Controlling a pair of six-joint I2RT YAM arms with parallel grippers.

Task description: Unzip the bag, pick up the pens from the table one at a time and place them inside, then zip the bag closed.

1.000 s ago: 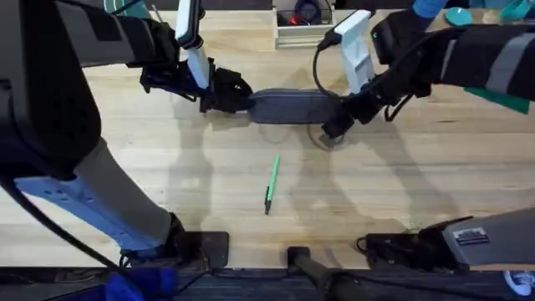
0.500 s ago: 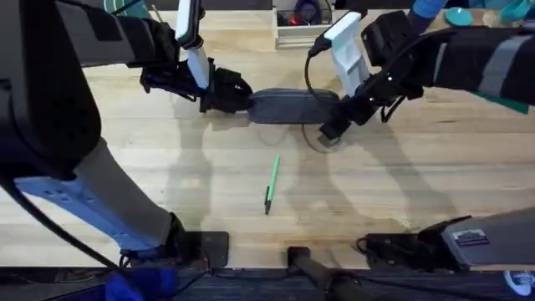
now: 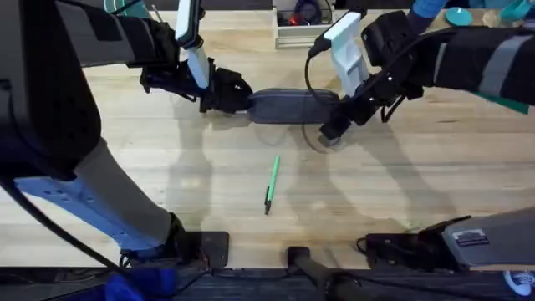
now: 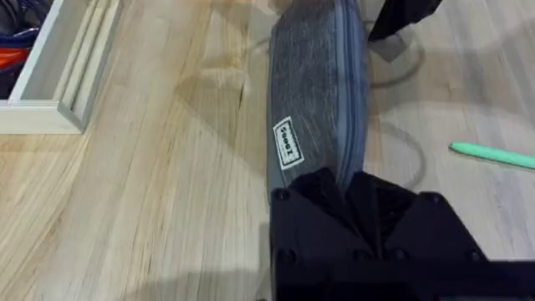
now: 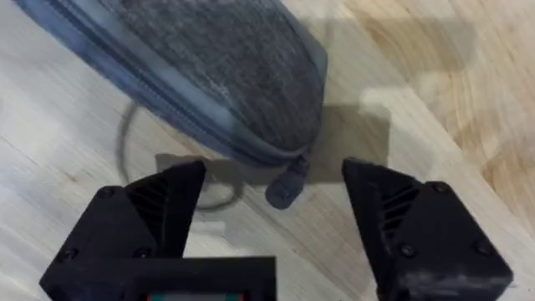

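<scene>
Pale wooden table [image 3: 167,159] carries a green pen [image 3: 272,185] lying alone, nearer the arm bases than the grey-blue bag [image 3: 288,106]. Left gripper [image 4: 355,188] seems clamped on the bag's left end; right gripper [image 5: 276,205] gapes wide, straddling the pull tab [image 5: 286,189] at its right end, with a white tray box [image 3: 305,33] beyond.

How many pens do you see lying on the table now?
1. The green pen lies on the table, nearer the arm bases than the pouch. Others may be hidden under the arms.
</scene>
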